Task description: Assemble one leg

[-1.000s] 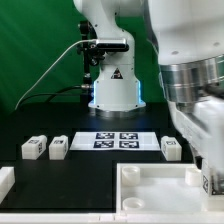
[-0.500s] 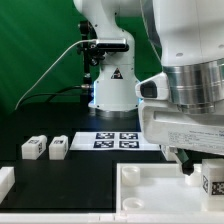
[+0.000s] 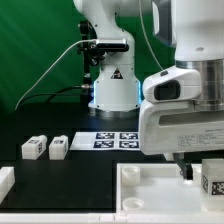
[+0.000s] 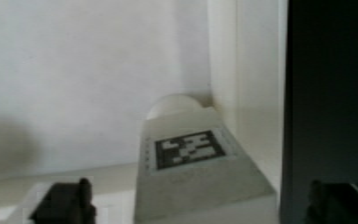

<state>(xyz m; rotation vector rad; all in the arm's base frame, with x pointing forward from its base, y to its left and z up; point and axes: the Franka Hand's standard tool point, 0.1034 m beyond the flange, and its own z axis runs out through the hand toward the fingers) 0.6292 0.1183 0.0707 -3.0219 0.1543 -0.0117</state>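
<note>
green backdrop behind the rig, black tabletop [image 3: 85, 168] below it.

item 1: robot base [image 3: 112, 75], white, at 12 o'clock of the exterior view, with a black cable looping off toward 9 o'clock.

item 2: marker board [image 3: 118, 140], thin and white, lying flat near the centre of the tabletop, four tags visible, its 3 o'clock end hidden behind the arm.

item 3: two small white blocks [image 3: 34, 147] and [image 3: 58, 148], side by side at 9 o'clock of the marker board, close to each other, apart from the board.

item 4: white tray-like piece [image 3: 150, 190], large, at 5 o'clock of the exterior view, raised rim showing, partly cut by the frame edge.

item 5: white part [image 3: 5, 180], only a corner in view at 8 o'clock.

item 6: arm wrist and housing [image 3: 185, 110], large and close to the camera, filling the 3 o'clock side of the exterior view, over the tray-like piece.

item 7: tool [image 4: 220, 205], two dark fingers [image 4: 66, 203] seen in the wrist view, standing apart on either side of the leg; whether they press on it cannot be told.

item 8: leg [image 3: 213, 178], small white block with a black-and-white tag on its face, at 4 o'clock of the exterior view under the wrist housing, above the tray-like piece. in the wrist view the leg [image 4: 197, 150] lies between the fingers, tag facing the camera, with a white surface behind it and a dark band alongside.
</note>
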